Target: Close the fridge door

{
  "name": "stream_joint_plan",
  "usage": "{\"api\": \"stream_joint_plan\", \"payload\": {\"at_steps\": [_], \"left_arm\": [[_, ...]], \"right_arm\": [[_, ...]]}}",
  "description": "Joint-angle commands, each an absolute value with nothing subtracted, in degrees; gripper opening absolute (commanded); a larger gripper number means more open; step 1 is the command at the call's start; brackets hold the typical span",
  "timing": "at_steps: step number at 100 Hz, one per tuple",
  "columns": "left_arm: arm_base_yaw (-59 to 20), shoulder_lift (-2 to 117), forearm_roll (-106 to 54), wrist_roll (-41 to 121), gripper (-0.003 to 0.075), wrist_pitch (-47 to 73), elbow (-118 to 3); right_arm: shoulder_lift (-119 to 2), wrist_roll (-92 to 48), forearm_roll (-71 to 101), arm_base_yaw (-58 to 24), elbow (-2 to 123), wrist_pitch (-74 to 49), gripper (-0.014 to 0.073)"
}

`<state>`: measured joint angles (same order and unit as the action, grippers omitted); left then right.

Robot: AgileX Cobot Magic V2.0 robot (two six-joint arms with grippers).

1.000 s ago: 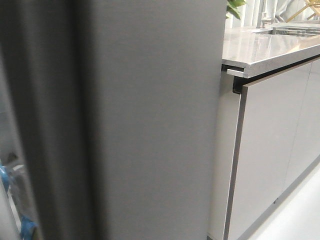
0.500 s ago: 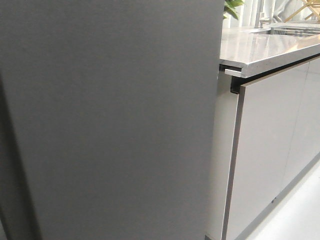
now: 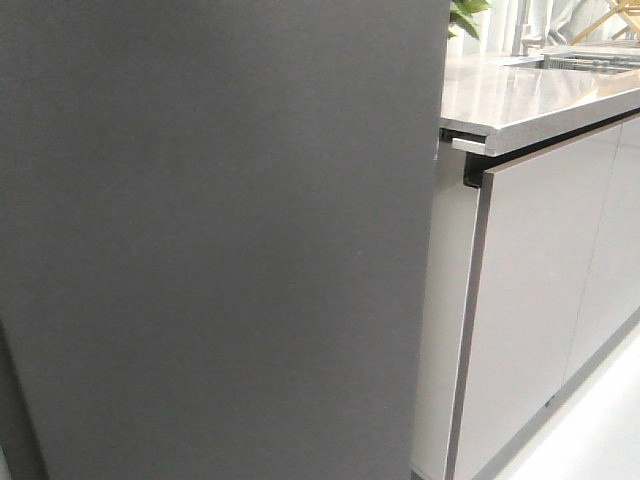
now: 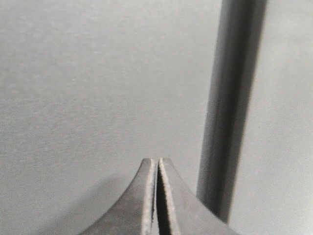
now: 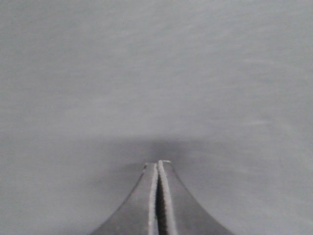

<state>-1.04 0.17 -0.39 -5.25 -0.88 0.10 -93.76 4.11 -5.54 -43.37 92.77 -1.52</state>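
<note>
Both my left claw (image 4: pixel 157 164) and right claw (image 5: pixel 157 166) are pinched closed, empty, against the fridge door (image 3: pixel 220 240); tips may skid sideways.

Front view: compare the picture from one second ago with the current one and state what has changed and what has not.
The fridge door has swung further shut: the gap at its left, which showed the blue-taped bins inside, is gone, and its dark grey face now fills that side. The counter and light cabinet fronts stayed put. In the wrist views the left gripper and right gripper are shut, holding nothing, close to grey panels.
</note>
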Motion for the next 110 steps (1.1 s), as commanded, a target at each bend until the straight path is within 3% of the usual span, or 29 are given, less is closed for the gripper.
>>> {"api": "stream_joint_plan", "payload": {"at_steps": [1, 31, 68, 110], "left_arm": [[-1.23, 1.26, -0.48, -5.45, -0.0021, -5.28, 1.70], [-1.23, 1.26, -0.48, -5.45, -0.0021, -5.28, 1.70], [-1.23, 1.26, -0.48, -5.45, -0.0021, -5.28, 1.70], [-1.23, 1.26, -0.48, -5.45, -0.0021, -5.28, 1.70]], "right_arm": [[-89.95, 4.10, -5.78, -41.70, 94.92, 1.91, -0.0076], [-80.07, 4.10, -6.93, -36.10, 85.77, 1.05, -0.0076], [-54.25, 4.10, -6.93, -21.17, 55.58, 6.74, -0.0076], [-24.49, 4.10, -6.93, -2.45, 26.12, 5.13, -0.0076]]}}
